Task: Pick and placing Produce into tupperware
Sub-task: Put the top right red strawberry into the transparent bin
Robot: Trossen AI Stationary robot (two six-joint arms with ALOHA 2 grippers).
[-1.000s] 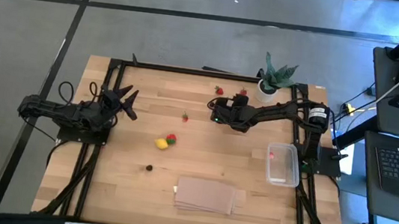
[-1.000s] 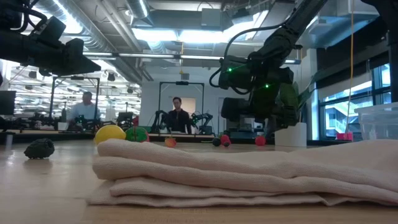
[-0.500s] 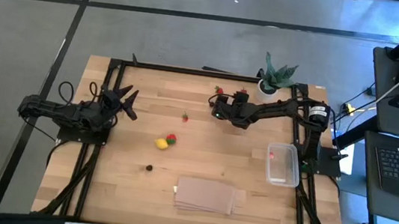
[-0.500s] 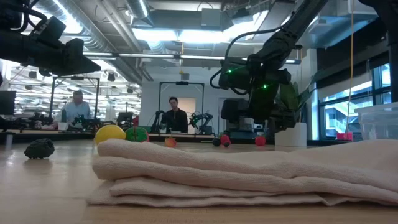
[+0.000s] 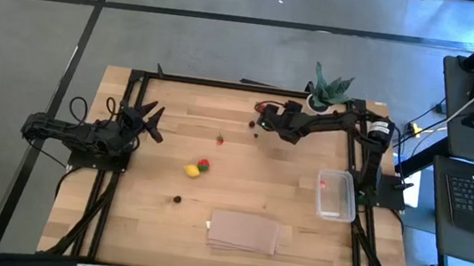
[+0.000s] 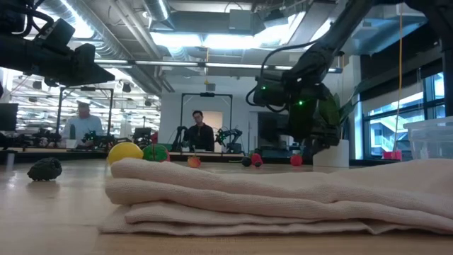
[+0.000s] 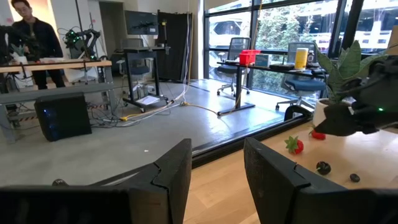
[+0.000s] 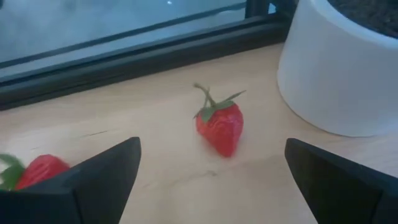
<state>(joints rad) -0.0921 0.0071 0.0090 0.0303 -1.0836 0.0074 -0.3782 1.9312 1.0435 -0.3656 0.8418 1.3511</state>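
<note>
the right pincer (image 5: 264, 111) is held low over the far part of the wooden counter (image 5: 146, 221), near the white pot (image 5: 315, 105) of the spiky green plant (image 5: 330, 84). its two fingers (image 8: 93, 180) are spread wide, with nothing between them. in the right wrist view a red strawberry (image 8: 220, 126) with a green stalk is seen lying on the counter ahead of the gap between the fingers, beside the white pot, and a second strawberry (image 8: 34, 172) is seen at the edge beside one finger.

the left pincer (image 5: 151, 119) is kept raised at the left side of the counter, well apart from the produce; its fingers (image 7: 168, 180) are parted by a narrow gap and nothing is gripped.

the rest of the produce is scattered over the counter: a small red piece (image 5: 219, 137) between the two arms, a yellow piece (image 5: 191, 171) touching a red-and-green piece (image 5: 204, 165) near the middle, and a dark berry (image 5: 177, 200) nearer the front edge. two small dark berries (image 7: 323, 167) are seen in the left wrist view near a strawberry.

the clear tupperware (image 5: 336, 195) is placed at the right side of the counter, near the base of the right arm, and a small red piece (image 5: 324, 184) is seen inside it. a folded tan cloth (image 5: 245, 232) is laid at the front of the counter. two people (image 6: 199, 132) are seen in the room behind.
</note>
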